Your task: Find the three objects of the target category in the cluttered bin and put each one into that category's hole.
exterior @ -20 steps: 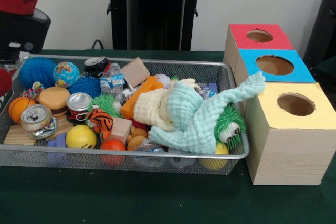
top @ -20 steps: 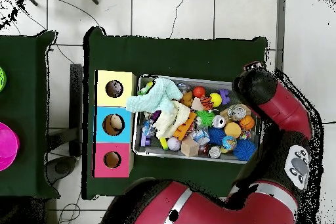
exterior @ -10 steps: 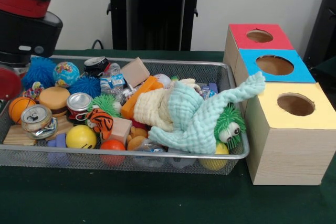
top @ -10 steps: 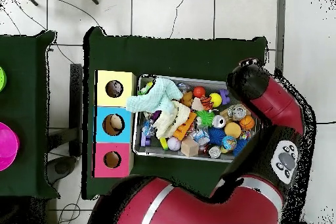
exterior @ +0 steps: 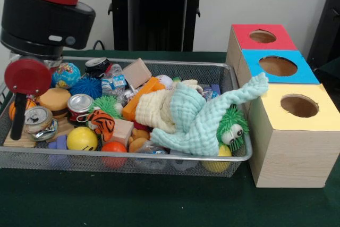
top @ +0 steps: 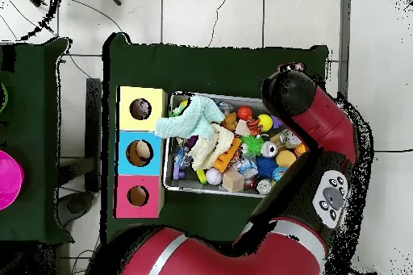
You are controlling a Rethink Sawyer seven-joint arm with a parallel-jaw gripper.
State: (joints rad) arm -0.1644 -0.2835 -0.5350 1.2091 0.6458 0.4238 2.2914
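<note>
I have the red and black arm (exterior: 45,11) over the left end of the wide silver wire-mesh bin (exterior: 133,162) in the front view. It sits on the dark green worktop (exterior: 159,206), just beside the row of three wooden boxes. I can see the gripper itself below the arm's bulk; it holds nothing, but I cannot tell how it stands.

The bin looks full: a mint-green knitted cloth (exterior: 204,118) drapes out over its end toward the yellow-topped box (exterior: 297,131), with a cream cloth (exterior: 154,110), crushed silver cans (exterior: 79,103) and a yellow smiley ball (exterior: 82,139) among the clutter.

From above, something pale shows in the hole of the blue-topped box (top: 142,152); I cannot identify it. The red-topped box (top: 138,196) shows nothing I can make out. My judgement is that sorting is at an early stage, with most left.
</note>
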